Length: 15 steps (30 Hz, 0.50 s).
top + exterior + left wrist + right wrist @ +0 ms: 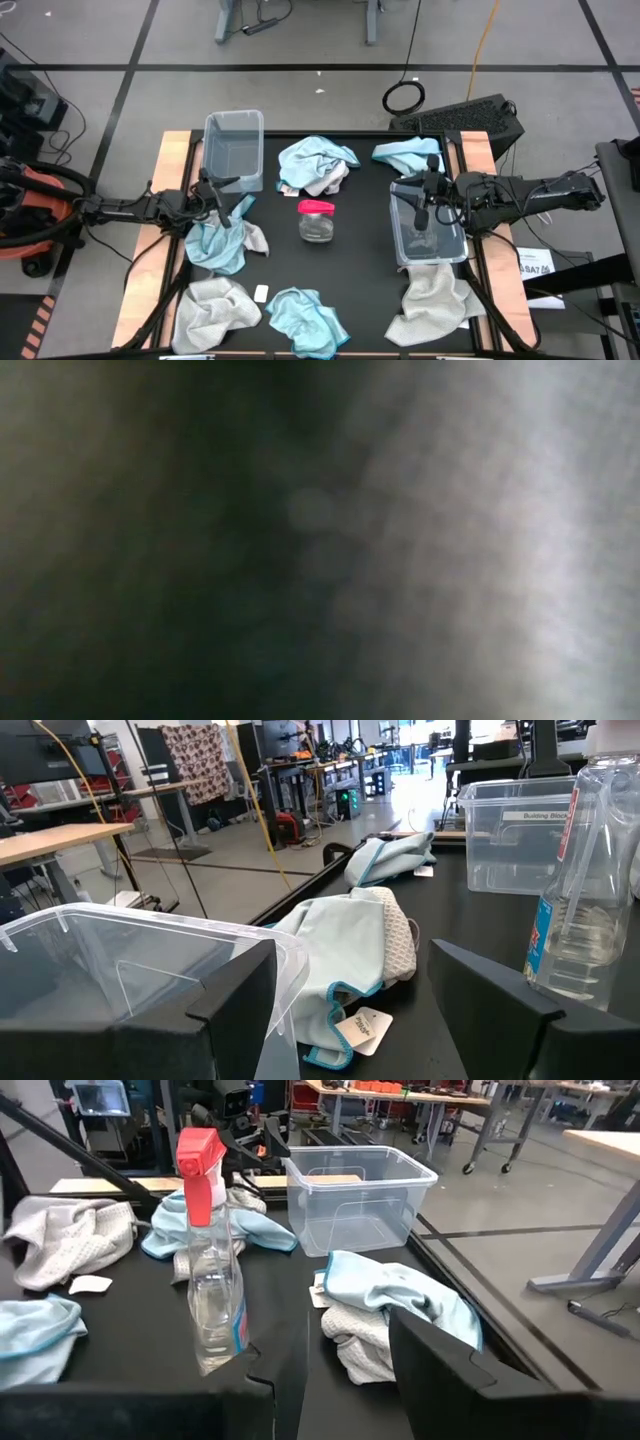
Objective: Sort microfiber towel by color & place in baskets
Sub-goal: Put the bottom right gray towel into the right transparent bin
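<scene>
Two clear baskets stand on the black table: the left basket [232,150] [120,970] [355,1195] and the right basket [428,225] [520,830]. Microfiber towels lie around them: a light blue and grey one [222,242], a blue and white heap [315,165] [350,945] [390,1305], a blue one [405,152], a grey one [215,312], a blue one [305,318] and a grey one [435,305]. My left gripper [224,205] [350,1020] is open, beside the left basket and over the blue and grey towel. My right gripper [422,208] [330,1370] is open, above the right basket.
A clear spray bottle with a pink top [316,220] [210,1250] [580,870] stands upright mid-table between the two arms. A small white tag [261,293] lies near the front. Something close to the lens blocks the low view. Bare table shows around the bottle.
</scene>
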Each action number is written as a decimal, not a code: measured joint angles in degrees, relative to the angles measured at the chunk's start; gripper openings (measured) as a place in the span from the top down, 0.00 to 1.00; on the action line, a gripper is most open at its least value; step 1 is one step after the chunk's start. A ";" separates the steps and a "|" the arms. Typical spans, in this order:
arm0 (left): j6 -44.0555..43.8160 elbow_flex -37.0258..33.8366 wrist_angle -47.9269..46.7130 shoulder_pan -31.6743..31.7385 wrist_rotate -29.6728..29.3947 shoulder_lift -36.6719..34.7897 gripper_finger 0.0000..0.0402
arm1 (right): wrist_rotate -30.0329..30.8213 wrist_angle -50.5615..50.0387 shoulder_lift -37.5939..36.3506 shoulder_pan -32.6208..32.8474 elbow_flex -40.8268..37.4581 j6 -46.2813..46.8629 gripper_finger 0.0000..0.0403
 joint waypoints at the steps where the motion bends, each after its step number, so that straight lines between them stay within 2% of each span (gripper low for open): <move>1: 0.00 0.00 0.00 0.01 -0.01 0.00 0.35 | -0.51 0.01 0.00 0.00 0.00 0.55 0.67; 7: 0.00 0.00 0.00 0.00 0.00 0.01 0.35 | -8.24 3.19 0.02 0.02 0.00 0.83 0.67; 11: 0.00 0.00 0.00 0.00 0.00 -0.01 0.35 | -13.36 11.74 0.18 0.03 0.00 0.76 0.67; 15: 0.00 0.00 0.00 0.00 0.00 -0.01 0.35 | -15.23 19.85 1.39 0.51 0.00 0.60 0.67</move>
